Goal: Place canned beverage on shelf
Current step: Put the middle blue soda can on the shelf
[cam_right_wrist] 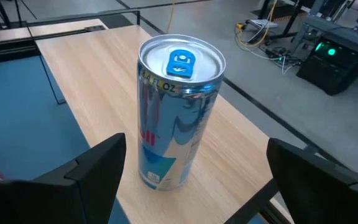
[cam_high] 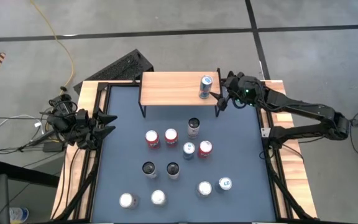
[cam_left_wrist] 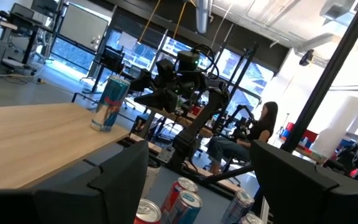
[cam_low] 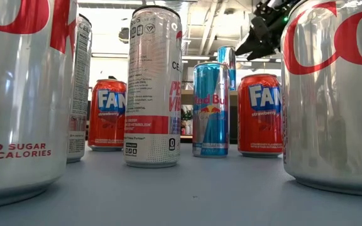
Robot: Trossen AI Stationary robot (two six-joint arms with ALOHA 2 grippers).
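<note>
A blue-and-silver canned beverage (cam_right_wrist: 173,118) stands upright on its base near the right end of the shelf (cam_high: 173,87), a low rack with a wooden top at the table's far side. My right gripper (cam_high: 222,99) is open just to the right of the can. In the right wrist view its two fingers (cam_right_wrist: 101,165) stand wide on either side of the can and clear of it. My left gripper (cam_high: 107,123) waits open at the table's left edge, holding nothing. From there the can (cam_left_wrist: 110,102) and the right arm show across the shelf.
Several cans stand on the blue table top in front of the shelf: a tall silver one (cam_high: 193,127), red ones (cam_high: 152,138), dark ones (cam_high: 149,168) and white-topped ones (cam_high: 158,198). The shelf's left part is bare. A person (cam_left_wrist: 263,127) sits in the room beyond.
</note>
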